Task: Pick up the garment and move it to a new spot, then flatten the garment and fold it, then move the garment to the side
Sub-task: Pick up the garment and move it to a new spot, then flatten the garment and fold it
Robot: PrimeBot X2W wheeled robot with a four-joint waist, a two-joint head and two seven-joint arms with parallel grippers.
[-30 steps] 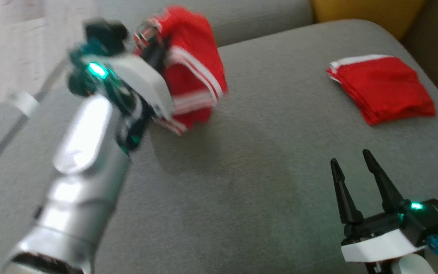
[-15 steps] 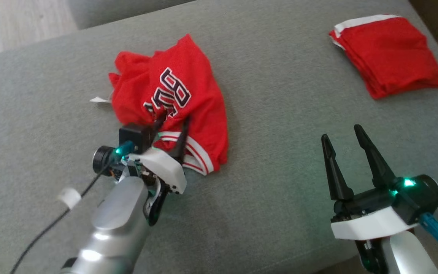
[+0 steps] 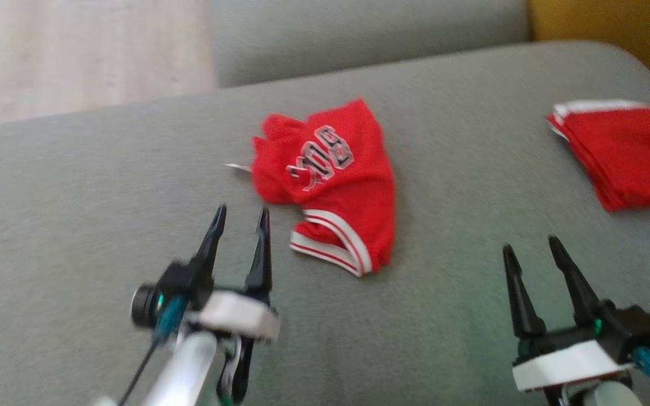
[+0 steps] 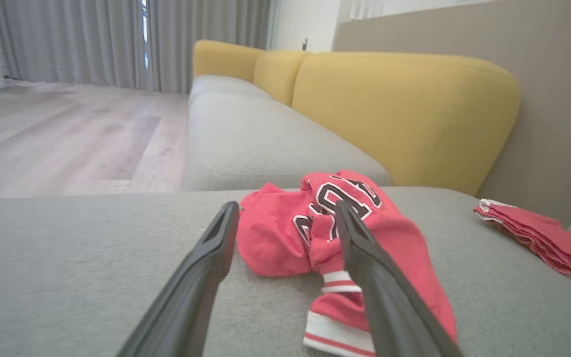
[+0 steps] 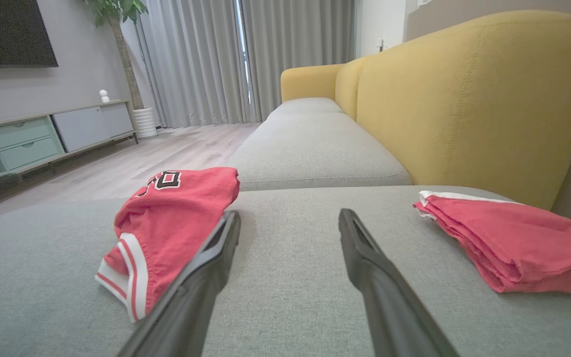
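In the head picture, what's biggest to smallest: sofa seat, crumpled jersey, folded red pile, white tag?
Biggest: sofa seat
Next: crumpled jersey and folded red pile look alike; pile is cropped.
Smallest: white tag

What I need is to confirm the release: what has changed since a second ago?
The left gripper, which held the jersey raised, set it down on the cushion, opened and drew back toward the robot; it now stands clear of the crumpled jersey. Unchanged: the right gripper, open and idle, and the folded stack at the right.
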